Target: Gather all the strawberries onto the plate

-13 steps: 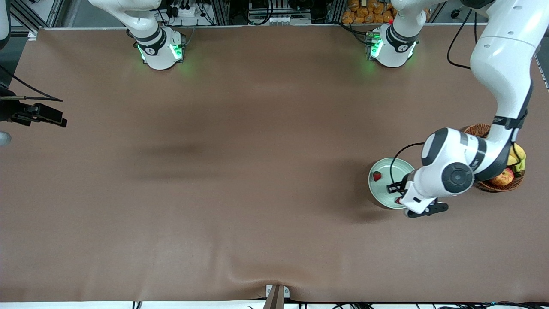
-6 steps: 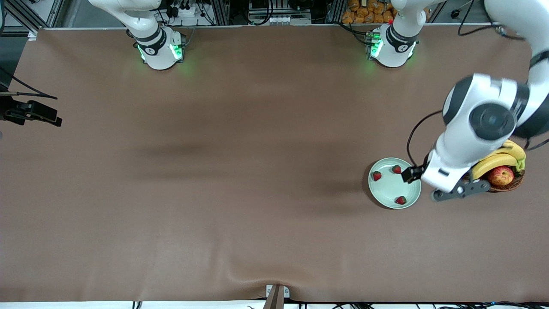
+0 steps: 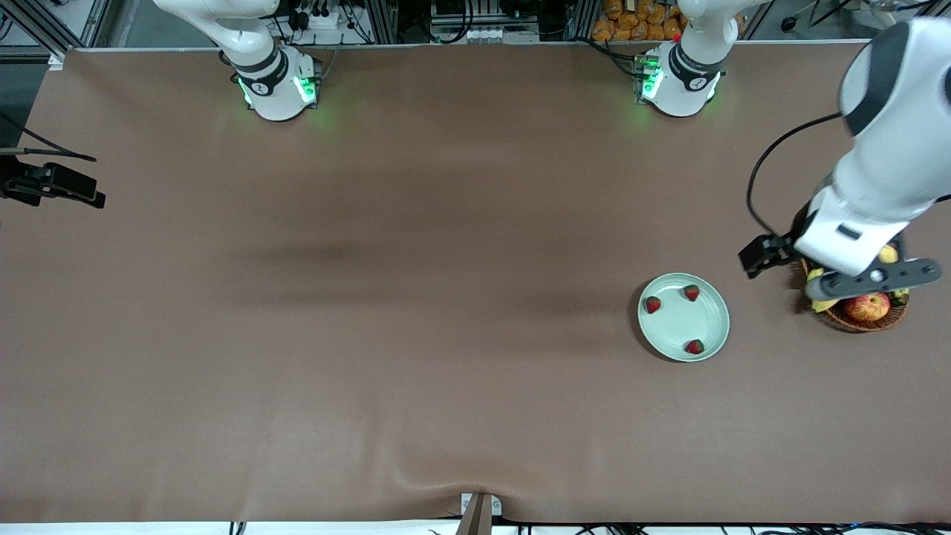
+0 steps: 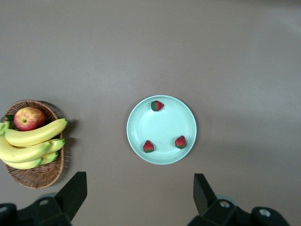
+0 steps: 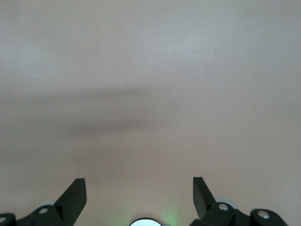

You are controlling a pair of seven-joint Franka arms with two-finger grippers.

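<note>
Moved: left gripper [image 4: 138,197] up off plate [image 3: 672,327], now over basket [image 3: 854,319], jaws spread, empty.
Strawberries [image 3: 653,304]: three, in plate near rim.
Right gripper [image 5: 138,197]: waiting at table [image 3: 371,334] edge, spread.

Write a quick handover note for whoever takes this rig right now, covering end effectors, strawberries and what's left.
Left end effector: open, empty, up over the wicker basket.
Right end effector: open, empty, waiting over bare table at its own end.
All three strawberries lie in the plate, apart from one another.
Done: collection looks complete.
Left: nothing visible to pick; park the arms.
</note>
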